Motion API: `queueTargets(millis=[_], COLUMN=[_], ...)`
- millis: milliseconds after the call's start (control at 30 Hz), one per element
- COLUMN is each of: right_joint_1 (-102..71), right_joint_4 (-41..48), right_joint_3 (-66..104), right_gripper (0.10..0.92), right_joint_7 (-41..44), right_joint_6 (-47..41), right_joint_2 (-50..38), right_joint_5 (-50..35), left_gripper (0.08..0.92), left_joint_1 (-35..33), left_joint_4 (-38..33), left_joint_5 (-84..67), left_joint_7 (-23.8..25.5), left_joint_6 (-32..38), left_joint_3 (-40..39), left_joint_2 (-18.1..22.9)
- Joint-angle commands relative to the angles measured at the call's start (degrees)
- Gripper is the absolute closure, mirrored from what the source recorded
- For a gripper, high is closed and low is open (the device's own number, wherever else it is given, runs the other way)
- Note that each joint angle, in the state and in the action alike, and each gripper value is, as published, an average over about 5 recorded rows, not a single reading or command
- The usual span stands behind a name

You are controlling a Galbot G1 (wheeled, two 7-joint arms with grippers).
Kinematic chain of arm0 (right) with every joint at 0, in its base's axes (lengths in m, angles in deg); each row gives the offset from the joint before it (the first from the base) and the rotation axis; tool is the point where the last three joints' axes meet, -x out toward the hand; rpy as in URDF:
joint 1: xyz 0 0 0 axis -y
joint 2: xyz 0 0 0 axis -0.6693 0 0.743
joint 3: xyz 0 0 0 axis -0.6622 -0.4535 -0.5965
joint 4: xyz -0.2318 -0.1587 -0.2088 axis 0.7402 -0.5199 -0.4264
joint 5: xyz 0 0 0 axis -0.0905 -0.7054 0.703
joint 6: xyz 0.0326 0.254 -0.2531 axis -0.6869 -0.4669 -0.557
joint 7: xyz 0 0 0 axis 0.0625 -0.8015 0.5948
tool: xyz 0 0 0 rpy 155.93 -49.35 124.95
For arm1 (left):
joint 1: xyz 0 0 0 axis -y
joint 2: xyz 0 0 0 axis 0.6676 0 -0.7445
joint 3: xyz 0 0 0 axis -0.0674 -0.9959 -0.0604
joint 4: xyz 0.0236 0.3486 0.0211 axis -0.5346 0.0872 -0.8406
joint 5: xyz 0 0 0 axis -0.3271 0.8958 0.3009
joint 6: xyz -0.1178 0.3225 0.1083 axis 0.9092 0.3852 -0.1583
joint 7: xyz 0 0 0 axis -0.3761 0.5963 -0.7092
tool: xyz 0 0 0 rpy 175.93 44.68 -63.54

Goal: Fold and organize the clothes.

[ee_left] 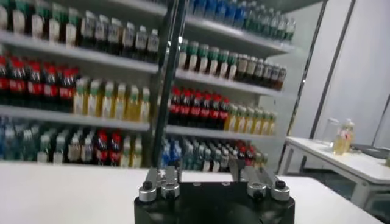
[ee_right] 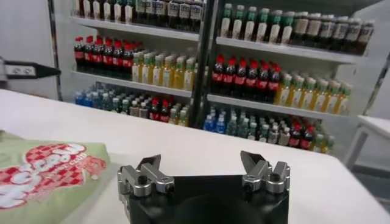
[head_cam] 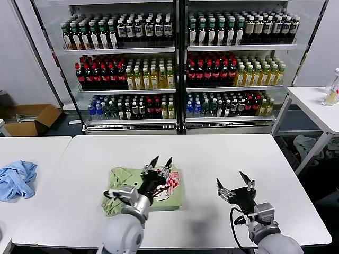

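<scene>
left gripper (head_cam: 161,161): jaws apart, above folded green polo shirt (head_cam: 177,194) | right gripper (head_cam: 233,182): jaws apart, empty, over white surface (head_cam: 222,153) beside shirt

We've got both arms low in front, wrists tipped up. Left gripper (head_cam: 161,162) has its jaws apart, nothing between them. Right gripper (head_cam: 233,185) has its jaws spread wide, nothing held.

Even overhead light is brightening the white table (head_cam: 212,153). Soft shadows are lying beneath the shirt (head_cam: 127,182). Shelved bottles (ee_left: 91,97) are blurring in the left wrist view.
</scene>
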Motion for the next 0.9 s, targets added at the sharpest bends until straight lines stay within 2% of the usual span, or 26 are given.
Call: queueTargets(millis=[33,233,333,667,800,900], right_joint_1=[10.3,16.9,19.4,23.8,23.7,23.6], right_joint_4=[7.5,17.6,20.6,26.5,26.8,27.0], right_joint_3=[-14.3,-23.2,-24.7,-25.4,-24.9,-24.6], right_gripper=[0.203,0.203,0.203,0.203,0.251,0.328], right_joint_7=[-1.5,-4.5,-5.2,-6.2,-6.0,-5.9], right_joint_6=[-2.3,-4.0,-4.4,-4.5,-4.6,-4.6], right_joint_2=[4.9,9.6,10.9,13.0,12.8,12.9], right_joint_5=[-7.4,-9.6,-10.3,-11.6,-12.8,-13.3], left_gripper=[0.404,0.237,0.189,0.177,0.177,0.177], left_joint_1=[-7.6,-13.0,-14.6,-15.5,-15.2,-15.0], left_joint_4=[-3.3,-4.8,-5.2,-5.1,-4.7,-4.5], left_joint_5=[7.7,7.6,8.0,8.3,8.3,8.3], left_joint_7=[6.7,6.6,6.6,6.6,6.7,6.9], left_joint_6=[12.0,12.7,12.8,12.9,12.8,12.8], left_joint_3=[16.6,20.8,21.3,21.8,21.5,21.3], left_joint_2=[-9.2,-9.1,-8.5,-8.2,-8.0,-8.0])
